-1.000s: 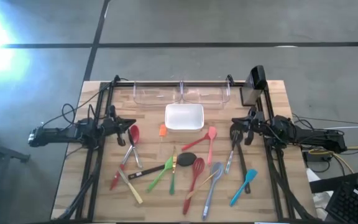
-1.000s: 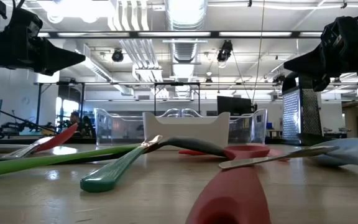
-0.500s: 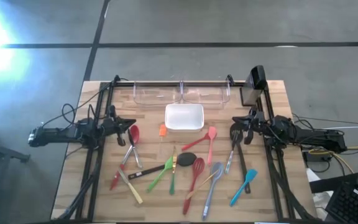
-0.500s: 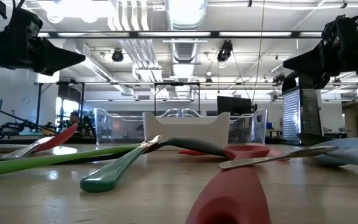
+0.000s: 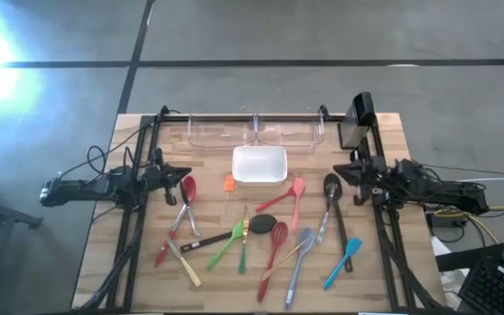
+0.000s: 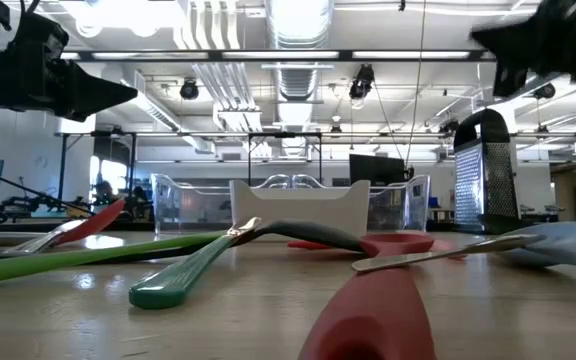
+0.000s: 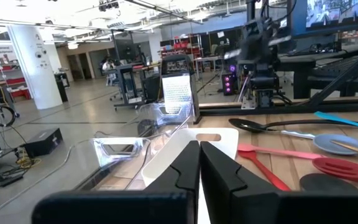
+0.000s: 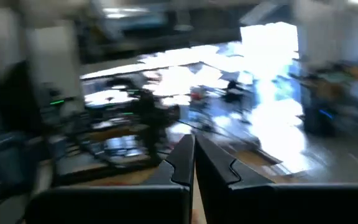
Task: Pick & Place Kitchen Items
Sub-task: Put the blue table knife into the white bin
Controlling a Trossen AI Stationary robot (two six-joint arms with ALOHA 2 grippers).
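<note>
Here the utensils lie scattered across the near half of the wooden bench (image 5: pixel 94 262), none held. The left gripper (image 5: pixel 180 178) hangs at nine o'clock with its fingers (image 7: pixel 185 171) pressed together on nothing, just beside the red spoon (image 5: pixel 188 188). The right gripper (image 5: pixel 339 168) hangs at three o'clock, fingers (image 8: pixel 184 163) likewise closed and empty, near the black spoon (image 5: pixel 332 185). A white square dish (image 5: pixel 259 164) sits at centre; clear plastic bins (image 5: pixel 255 132) line the twelve o'clock edge, and a metal grater (image 5: pixel 355 122) stands toward one o'clock.
</note>
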